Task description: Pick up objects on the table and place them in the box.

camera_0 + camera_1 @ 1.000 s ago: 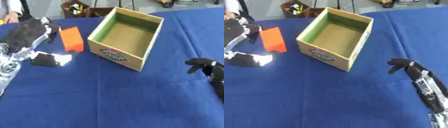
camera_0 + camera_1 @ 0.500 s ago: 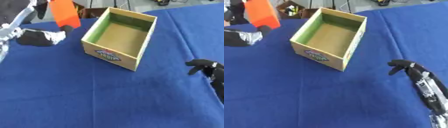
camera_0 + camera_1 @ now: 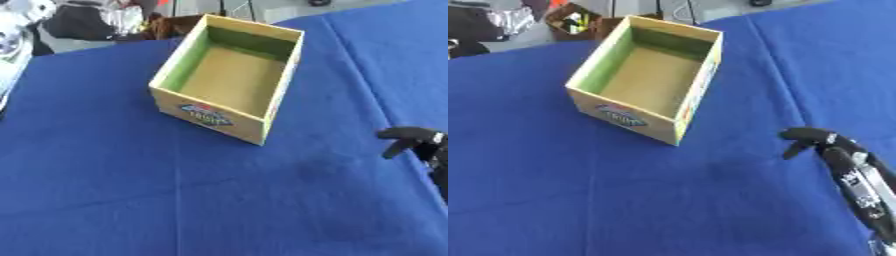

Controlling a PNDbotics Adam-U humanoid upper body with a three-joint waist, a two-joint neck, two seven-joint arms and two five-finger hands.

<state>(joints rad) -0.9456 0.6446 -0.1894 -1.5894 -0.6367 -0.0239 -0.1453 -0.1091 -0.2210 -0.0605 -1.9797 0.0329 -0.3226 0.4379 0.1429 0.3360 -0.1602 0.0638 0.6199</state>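
The open cardboard box, green inside with a printed label on its near wall, stands empty on the blue table. My right hand hovers above the cloth at the right, below and to the right of the box, fingers relaxed and bent, holding nothing. Black and silver parts of my left arm show at the upper left edge, along with the hand. A sliver of orange touches the top edge.
Blue cloth covers the table. Past the table's far edge stands a brown crate of small items, with my dark and silvery left hand beside it.
My left arm has lifted the orange block up and away to the top left, almost out of view. The camera has shifted, so the box sits differently. The right hand has not moved.
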